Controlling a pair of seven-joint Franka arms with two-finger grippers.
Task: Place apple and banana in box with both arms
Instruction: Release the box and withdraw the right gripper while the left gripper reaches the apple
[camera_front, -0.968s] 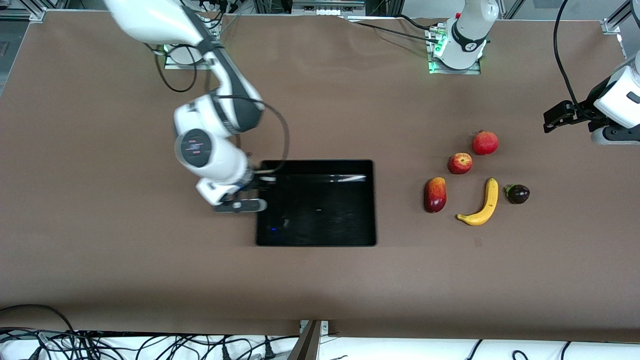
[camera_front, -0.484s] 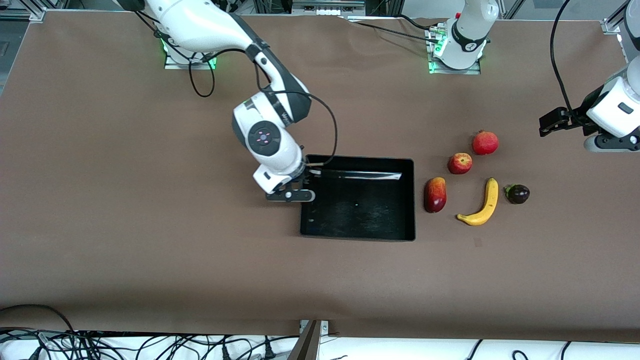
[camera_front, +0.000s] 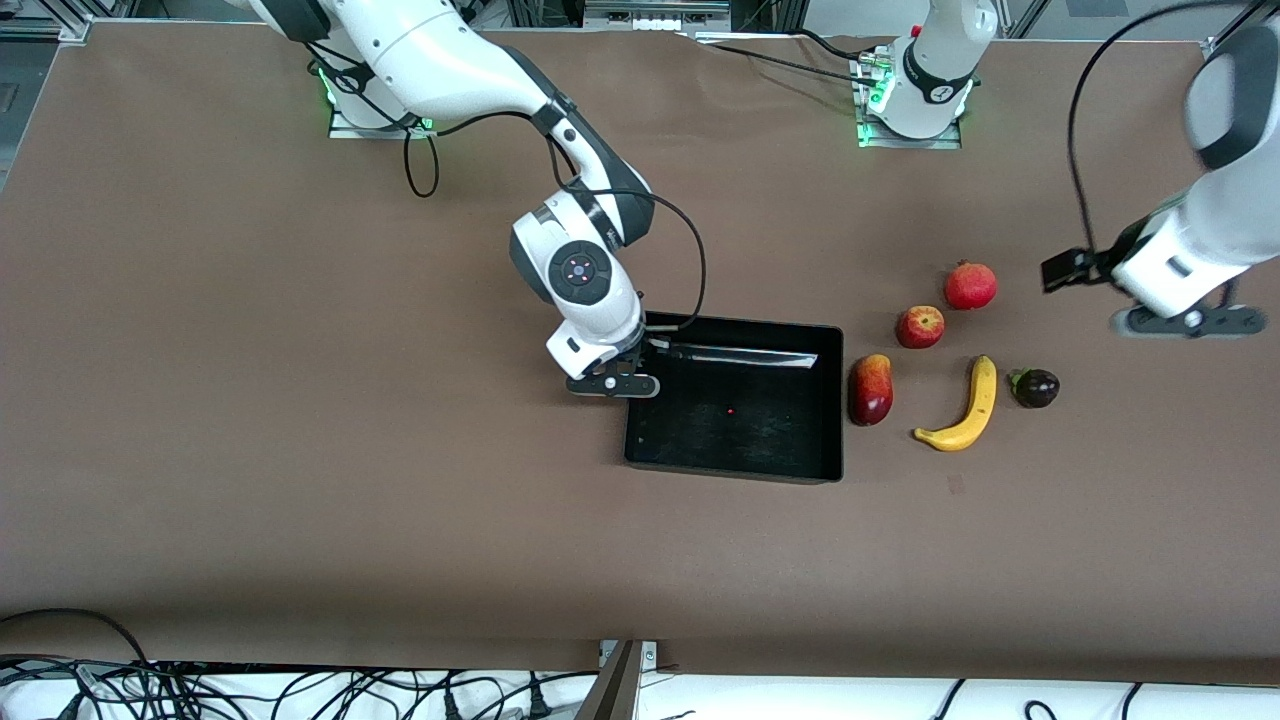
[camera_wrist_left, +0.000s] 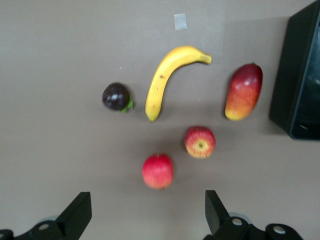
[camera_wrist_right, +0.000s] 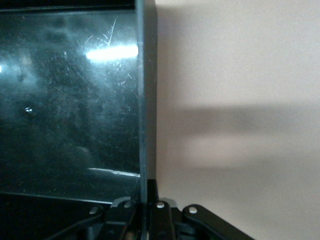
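The black box (camera_front: 735, 468) sits mid-table, its end wall next to a mango. My right gripper (camera_front: 632, 372) is shut on the box's wall at the right arm's end; the wrist view shows the wall (camera_wrist_right: 146, 100) pinched between the jaws of the right gripper (camera_wrist_right: 147, 200). The apple (camera_front: 920, 327) and the banana (camera_front: 962, 410) lie on the table toward the left arm's end. My left gripper (camera_front: 1188, 322) hangs open and empty over bare table beside the fruit. Its wrist view shows the left gripper (camera_wrist_left: 148, 202), apple (camera_wrist_left: 200, 142), banana (camera_wrist_left: 167, 80) and box corner (camera_wrist_left: 300, 75).
A red-and-yellow mango (camera_front: 870, 389) lies between the box and the banana. A plain red round fruit (camera_front: 970, 286) lies farther from the front camera than the apple. A dark purple fruit (camera_front: 1035, 388) lies beside the banana toward the left arm's end.
My right gripper has carried the box above the table toward the fruit and lowered it next to the mango. My left arm has swung in toward the fruit.
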